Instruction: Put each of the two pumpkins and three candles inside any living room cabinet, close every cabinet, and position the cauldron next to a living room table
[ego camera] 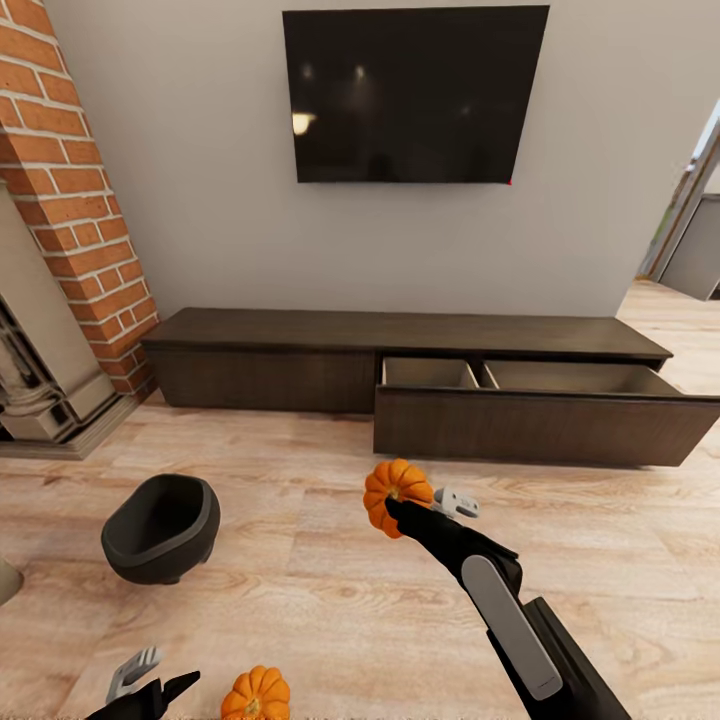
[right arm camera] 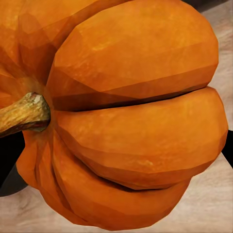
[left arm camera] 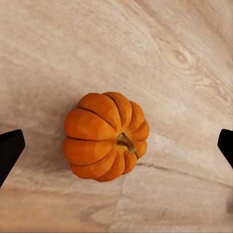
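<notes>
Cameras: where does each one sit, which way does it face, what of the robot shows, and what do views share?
Head view: high on the robot, facing forward and down at the cabinet with its open drawer, the cauldron and the floor; both arms show.
Left wrist view: above the floor, looking down on the floor pumpkin; open left hand fingertips at the edges.
Right wrist view: tight on the held pumpkin in the right hand.
Shared: the head view shows both pumpkins.
</notes>
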